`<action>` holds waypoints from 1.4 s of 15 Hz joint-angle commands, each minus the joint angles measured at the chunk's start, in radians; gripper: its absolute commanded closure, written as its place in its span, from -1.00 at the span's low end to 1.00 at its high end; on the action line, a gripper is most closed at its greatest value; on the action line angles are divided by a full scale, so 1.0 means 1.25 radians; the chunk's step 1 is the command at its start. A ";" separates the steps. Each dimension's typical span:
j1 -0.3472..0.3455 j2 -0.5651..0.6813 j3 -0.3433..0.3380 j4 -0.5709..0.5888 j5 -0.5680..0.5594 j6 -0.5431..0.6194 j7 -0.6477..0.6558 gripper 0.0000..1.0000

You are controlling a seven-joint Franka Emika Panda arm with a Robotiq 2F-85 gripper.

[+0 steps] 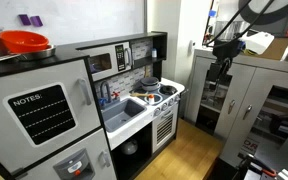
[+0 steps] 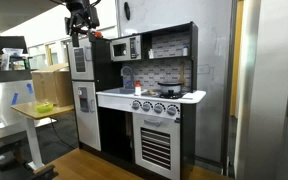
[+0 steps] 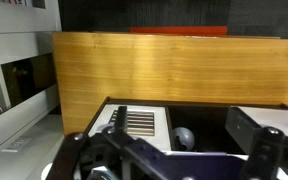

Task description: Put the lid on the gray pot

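In both exterior views a toy kitchen has small metal pots on its stovetop point(image 1: 166, 94) point(image 2: 170, 93). They are too small to tell the gray pot from its lid. My gripper point(image 2: 81, 24) hangs high in the air, well away from the stovetop; it also shows in an exterior view point(image 1: 225, 52). In the wrist view the gripper point(image 3: 181, 124) is open and empty, its two dark fingers wide apart. Beyond them a small round gray object point(image 3: 184, 137) sits in a dark recess, beside a striped panel point(image 3: 139, 122). I cannot tell whether it is the lid or the pot.
A large red-orange bowl point(image 1: 24, 42) stands on top of the toy fridge. The sink basin point(image 1: 124, 110) is beside the stove and the microwave point(image 2: 124, 47) is above the counter. A wooden panel point(image 3: 174, 65) spans part of the wrist view. A desk point(image 2: 39, 110) and metal cabinets point(image 1: 249, 100) stand nearby.
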 commanded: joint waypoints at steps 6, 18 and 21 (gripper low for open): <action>0.000 0.000 0.001 0.001 0.001 -0.002 0.000 -1.00; 0.000 0.000 0.001 0.001 0.001 -0.002 0.000 -1.00; -0.023 0.039 -0.019 0.005 -0.027 0.097 -0.006 -1.00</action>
